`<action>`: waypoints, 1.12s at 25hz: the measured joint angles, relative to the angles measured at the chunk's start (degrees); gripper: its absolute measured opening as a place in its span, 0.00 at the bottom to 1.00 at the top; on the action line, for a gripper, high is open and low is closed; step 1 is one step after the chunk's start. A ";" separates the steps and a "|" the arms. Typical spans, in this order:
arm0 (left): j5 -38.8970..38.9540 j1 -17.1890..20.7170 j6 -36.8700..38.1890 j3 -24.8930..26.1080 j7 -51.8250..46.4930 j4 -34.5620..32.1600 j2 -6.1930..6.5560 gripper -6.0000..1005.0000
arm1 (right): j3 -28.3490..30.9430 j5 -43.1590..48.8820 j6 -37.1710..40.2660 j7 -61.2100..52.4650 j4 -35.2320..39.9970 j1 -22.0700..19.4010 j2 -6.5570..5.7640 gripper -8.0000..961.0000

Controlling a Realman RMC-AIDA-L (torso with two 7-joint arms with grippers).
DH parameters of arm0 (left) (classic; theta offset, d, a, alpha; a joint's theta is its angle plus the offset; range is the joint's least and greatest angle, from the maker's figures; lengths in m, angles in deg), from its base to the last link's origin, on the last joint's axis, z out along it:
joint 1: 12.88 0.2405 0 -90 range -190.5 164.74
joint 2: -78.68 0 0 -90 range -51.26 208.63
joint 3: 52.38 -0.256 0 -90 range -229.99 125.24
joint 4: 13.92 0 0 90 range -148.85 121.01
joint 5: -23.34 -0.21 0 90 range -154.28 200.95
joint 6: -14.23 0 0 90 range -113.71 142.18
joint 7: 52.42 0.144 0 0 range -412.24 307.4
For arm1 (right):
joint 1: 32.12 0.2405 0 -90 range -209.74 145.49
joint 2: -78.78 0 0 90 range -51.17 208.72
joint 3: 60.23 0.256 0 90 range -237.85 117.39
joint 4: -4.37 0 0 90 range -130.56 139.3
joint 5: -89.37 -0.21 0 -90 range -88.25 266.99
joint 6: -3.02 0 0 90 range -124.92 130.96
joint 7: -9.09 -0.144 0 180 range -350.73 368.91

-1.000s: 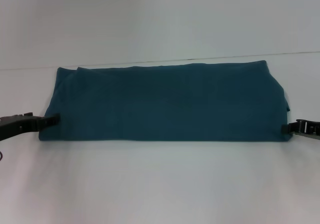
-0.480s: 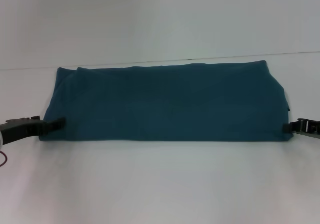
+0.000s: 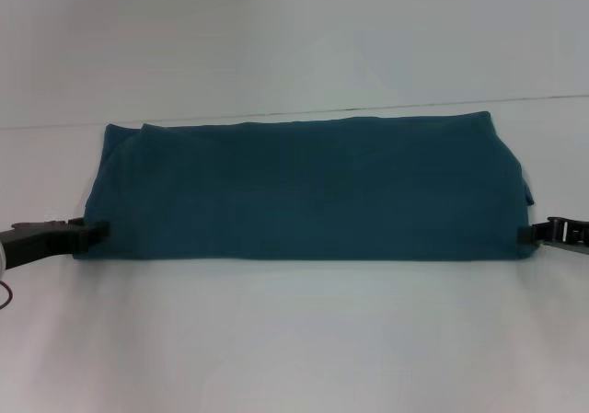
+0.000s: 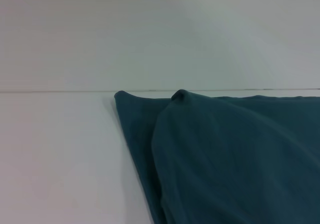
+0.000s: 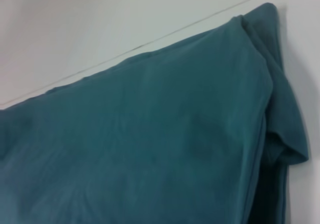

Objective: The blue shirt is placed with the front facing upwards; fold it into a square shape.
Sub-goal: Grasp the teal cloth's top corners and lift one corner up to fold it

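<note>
The blue shirt (image 3: 304, 188) is lying folded into a long band on the white table (image 3: 294, 339), its long axis running side to side across my front, parallel to the table's far edge and close to it. No lettering or neckline is showing; only plain teal cloth is facing up. The fabric is soft and matte, lying flat with faint creases, and the band is widening a little toward its near edge.

My left gripper (image 3: 92, 232) is sitting at the band's near left corner, its dark tips touching the cloth; I cannot tell whether they are pinching it. My right gripper (image 3: 526, 234) is sitting at the near right corner, tips against the edge; I cannot tell its grip either.

My left wrist view is showing what the head view is flattening: the shirt (image 4: 225, 159) is stacking in two layers at that end, the upper one ending in a small raised peak by the far corner, the lower one poking out beyond it.

My right wrist view is showing the shirt (image 5: 150, 144) with a loose flap of cloth sticking out past the band's end, and several layered edges stepping down beneath it.
</note>
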 joint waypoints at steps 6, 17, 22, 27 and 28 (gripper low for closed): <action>-0.05 -0.07 0.00 -0.01 -0.08 -0.04 0.00 0.40 | 0.02 -0.48 0.37 0.09 0.05 -0.50 -0.21 0.03; -0.23 -0.17 -0.21 -0.32 -0.09 0.14 0.00 0.26 | 0.02 -0.54 0.35 0.17 0.05 -0.62 -0.21 0.04; -0.26 -0.12 -0.54 -0.05 -0.16 -0.16 0.00 0.27 | 0.02 -0.54 0.34 0.17 0.05 -0.65 -0.21 0.05; -0.26 -0.02 -0.36 0.24 -0.77 -0.66 0.00 0.27 | 0.02 -0.52 0.36 0.17 0.03 -0.74 -0.21 0.05; -0.26 -0.01 -0.32 0.23 -1.00 -0.70 0.00 0.28 | 0.02 -0.53 0.36 0.17 0.02 -0.75 -0.21 0.05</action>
